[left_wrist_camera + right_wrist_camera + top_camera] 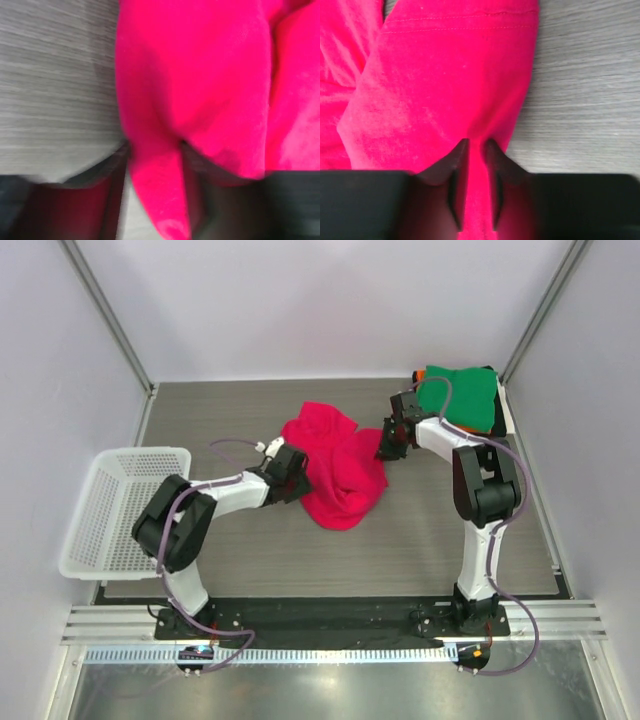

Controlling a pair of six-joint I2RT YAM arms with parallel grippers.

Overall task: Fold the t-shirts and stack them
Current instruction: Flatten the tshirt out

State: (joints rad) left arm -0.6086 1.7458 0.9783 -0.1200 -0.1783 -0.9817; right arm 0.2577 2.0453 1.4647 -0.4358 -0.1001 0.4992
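Observation:
A bright pink-red t-shirt lies crumpled in the middle of the table. My left gripper is closing on its left edge; in the left wrist view a fold of the shirt runs between the fingers. My right gripper is closing on the shirt's right edge; in the right wrist view the cloth is between the fingertips. A folded green t-shirt tops a stack at the back right, with orange and dark cloth showing under it.
A white plastic mesh basket stands at the table's left edge, overhanging it. The grey wood-grain table is walled by white panels on three sides.

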